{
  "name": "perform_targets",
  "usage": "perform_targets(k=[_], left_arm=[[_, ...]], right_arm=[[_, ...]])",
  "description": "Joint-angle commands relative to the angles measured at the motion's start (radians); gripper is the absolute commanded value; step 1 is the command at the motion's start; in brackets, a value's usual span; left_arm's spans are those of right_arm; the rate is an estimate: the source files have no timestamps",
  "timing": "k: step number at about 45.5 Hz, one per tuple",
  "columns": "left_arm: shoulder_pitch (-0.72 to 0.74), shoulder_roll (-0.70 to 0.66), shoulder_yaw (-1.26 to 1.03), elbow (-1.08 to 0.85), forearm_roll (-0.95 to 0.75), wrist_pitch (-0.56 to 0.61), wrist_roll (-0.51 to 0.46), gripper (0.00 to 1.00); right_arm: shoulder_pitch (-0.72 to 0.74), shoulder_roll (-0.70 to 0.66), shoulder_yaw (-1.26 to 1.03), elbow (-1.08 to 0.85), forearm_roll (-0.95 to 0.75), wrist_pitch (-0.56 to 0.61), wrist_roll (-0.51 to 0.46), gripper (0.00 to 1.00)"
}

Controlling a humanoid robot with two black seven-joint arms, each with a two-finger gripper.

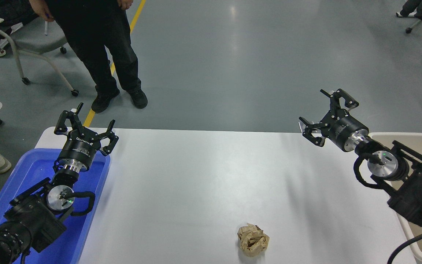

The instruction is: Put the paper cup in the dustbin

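The paper cup is not in view. The beige dustbin (421,141) stands off the table's right edge, largely hidden behind my right arm. My right gripper (324,112) is open and empty, held above the table's far right part, left of the dustbin. My left gripper (85,123) is open and empty, parked over the far end of the blue tray at the lower left.
A crumpled brown paper ball (253,239) lies near the white table's (203,176) front edge. A bright blue tray (35,168) sits at the left edge. A person (97,44) stands beyond the far left corner, next to a wheeled chair (24,40).
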Motion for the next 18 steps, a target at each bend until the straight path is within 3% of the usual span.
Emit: perform_targets(k=[1,18], left_arm=[[0.0,0.0,0.0,0.0,0.0,-0.001,0.0,1.0],[0.0,0.0,0.0,0.0,0.0,-0.001,0.0,1.0]], right_arm=[[-0.052,0.119,0.064,-0.037,-0.001,0.001,0.072,0.99],[-0.084,0.144,0.062,-0.043,-0.001,0.003,0.095,0.99]])
